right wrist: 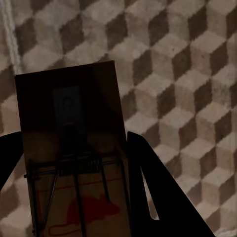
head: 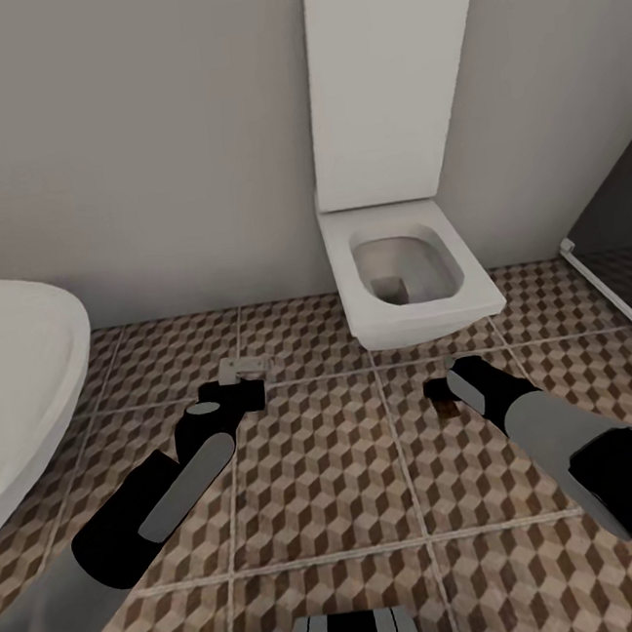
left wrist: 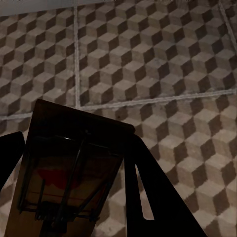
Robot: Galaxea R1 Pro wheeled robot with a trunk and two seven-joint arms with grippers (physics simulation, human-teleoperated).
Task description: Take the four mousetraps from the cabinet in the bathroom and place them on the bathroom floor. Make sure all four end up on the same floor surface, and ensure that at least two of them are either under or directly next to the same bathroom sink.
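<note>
Left gripper [head: 247, 388]: fingers clamped on a mousetrap [left wrist: 69, 173], low over the bathroom floor [head: 324, 472], between sink [head: 15, 389] and toilet [head: 405, 276].
Right gripper [head: 441, 395]: fingers closed on a second mousetrap [right wrist: 74, 163], just in front of the toilet.

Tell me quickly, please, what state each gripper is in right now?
Left gripper: shut on a mousetrap.
Right gripper: shut on another mousetrap.
</note>
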